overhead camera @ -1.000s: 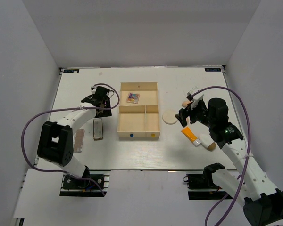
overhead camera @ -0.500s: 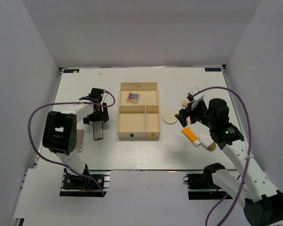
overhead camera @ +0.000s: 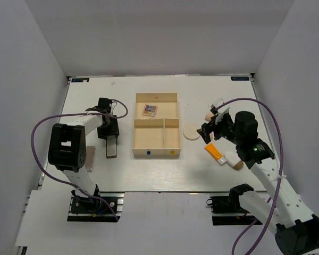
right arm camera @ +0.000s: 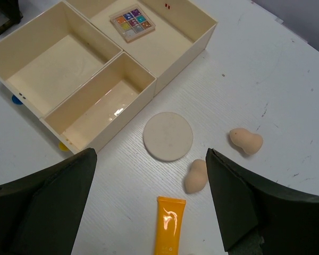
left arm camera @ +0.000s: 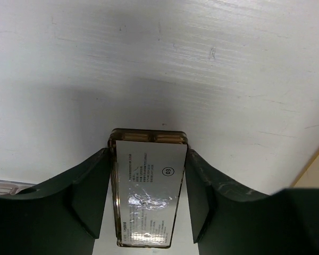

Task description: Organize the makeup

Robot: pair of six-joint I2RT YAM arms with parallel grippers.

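My left gripper [left arm camera: 148,155] has its jaws closed against both long edges of one palette [left arm camera: 148,194], which lies flat on the table [left arm camera: 149,64] at the tray's [overhead camera: 156,153] 9 o'clock. My right gripper [right arm camera: 150,155] hangs wide open, empty, above the round pad [right arm camera: 168,136].

Bright, even overhead light; soft shadows, sharp focus, little glare.

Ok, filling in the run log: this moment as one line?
left gripper: flanking palette, grip unclear | right gripper: open near round pad | tray: small set inside
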